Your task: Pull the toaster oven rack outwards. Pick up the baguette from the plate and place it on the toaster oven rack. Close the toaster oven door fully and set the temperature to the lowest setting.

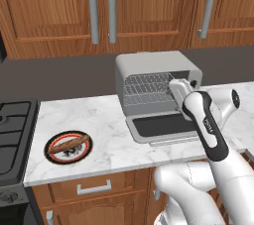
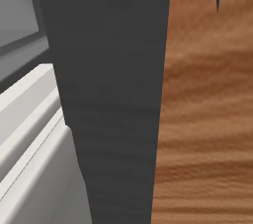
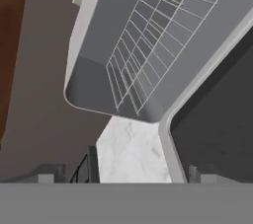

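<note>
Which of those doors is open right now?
The toaster oven door, folded flat onto the counter. The wooden cabinet doors above are all shut.

The left base view looks forward and down on the toaster oven (image 1: 158,83) from in front and left of it, at middle distance. The hand view is very near the toaster oven's open cavity and shares its rack (image 3: 158,40). The right base view faces close dark and wooden surfaces.
</note>
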